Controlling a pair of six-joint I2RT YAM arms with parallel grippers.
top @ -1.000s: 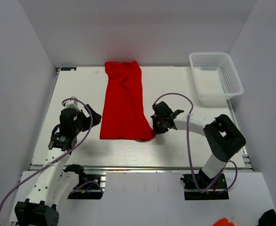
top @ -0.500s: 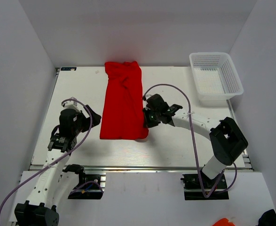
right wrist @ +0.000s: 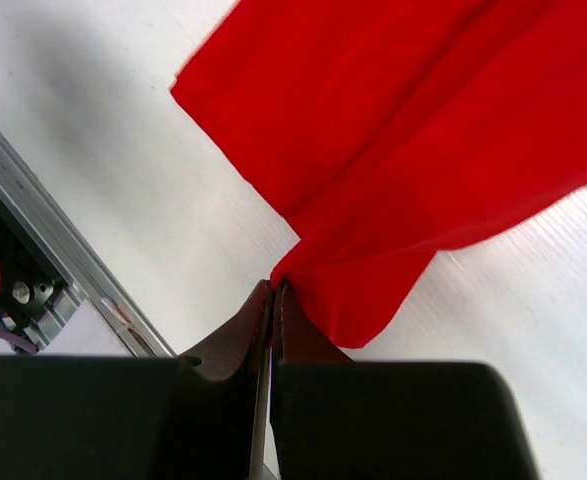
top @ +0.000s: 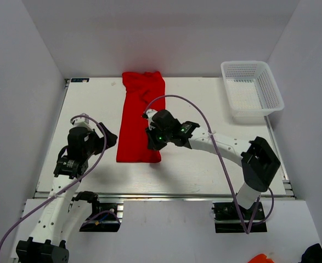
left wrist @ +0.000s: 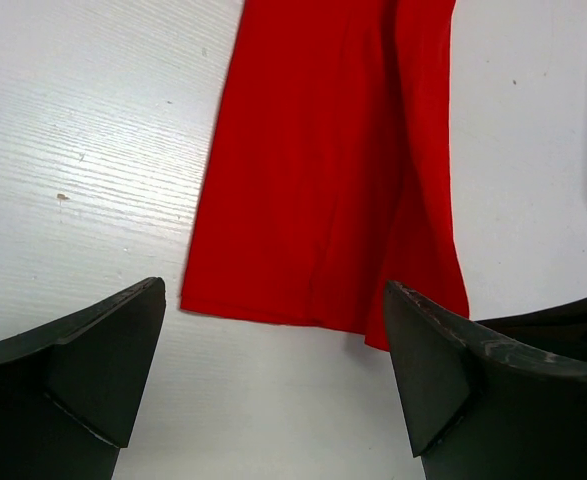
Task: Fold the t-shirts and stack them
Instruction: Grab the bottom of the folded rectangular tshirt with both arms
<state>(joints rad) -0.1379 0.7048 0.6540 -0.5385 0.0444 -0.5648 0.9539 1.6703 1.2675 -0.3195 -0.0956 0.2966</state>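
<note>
Basket (top: 252, 90) of white mesh stands at the far right corner of the table (top: 204, 175), well apart from the red t-shirt (top: 141, 109), and only its own mesh floor shows inside it. From above, the t-shirt lies as a long narrow strip running from the far edge toward the near middle, with the right gripper (top: 151, 141) reaching across onto its near right corner and the left gripper (top: 110, 137) just beside its near left edge, not touching it. The overhead view hides how the right jaws stand; the right wrist view shows the right gripper (right wrist: 276, 295) pressed together on a bunched corner of the t-shirt (right wrist: 393, 120), with the metal rail (right wrist: 43, 230) of the table's edge alongside. The left wrist view shows the left gripper (left wrist: 273, 290) with jaws spread wide and nothing between them, the t-shirt's (left wrist: 323, 150) near hem lying flat below.
</note>
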